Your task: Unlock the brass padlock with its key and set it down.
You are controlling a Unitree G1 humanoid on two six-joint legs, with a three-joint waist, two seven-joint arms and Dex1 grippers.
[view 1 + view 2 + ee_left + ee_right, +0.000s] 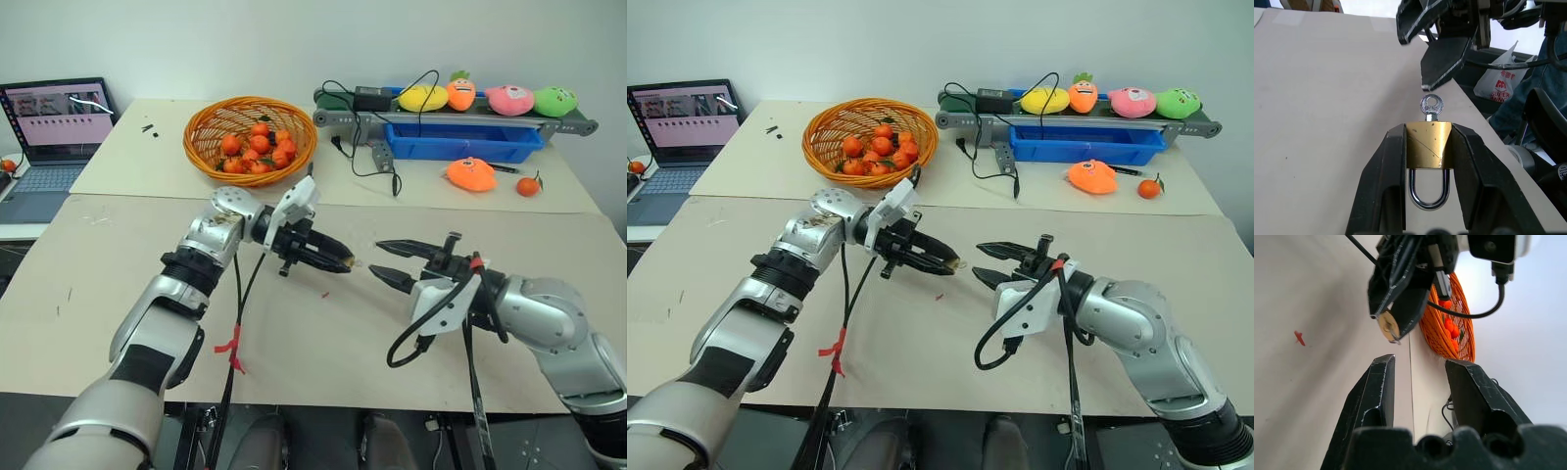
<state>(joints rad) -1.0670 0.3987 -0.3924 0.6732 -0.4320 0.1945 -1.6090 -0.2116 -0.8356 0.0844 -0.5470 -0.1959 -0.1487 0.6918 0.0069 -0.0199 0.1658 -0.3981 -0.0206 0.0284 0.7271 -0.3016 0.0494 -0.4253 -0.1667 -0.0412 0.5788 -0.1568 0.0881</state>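
Brass gleams between my left end effector's (1428, 161) two black fingers: I have the brass padlock (1428, 145) clamped by its flat sides, above the table (323, 333), well in front of the orange basket (250, 137). Its silver shackle (1429, 192) points back toward my wrist and looks seated in the body. From the opposite face, the key (1430, 106) juts out of the padlock, its round bow pointing toward my other arm.

My right end effector (390, 263) sits just beyond the key's bow, farther from the basket than the padlock, fingers apart and empty. In the left wrist view its nearer fingertip hangs just past the key, with a small gap between them. In the right wrist view the padlock lies ahead of the gap between my right fingers (1376, 396), outside it.

Small oranges (257, 147) fill the basket. To its one side a laptop (54, 132) sits open; to its other side a blue tray (460, 142) lies below a row of plush toys (485, 97).
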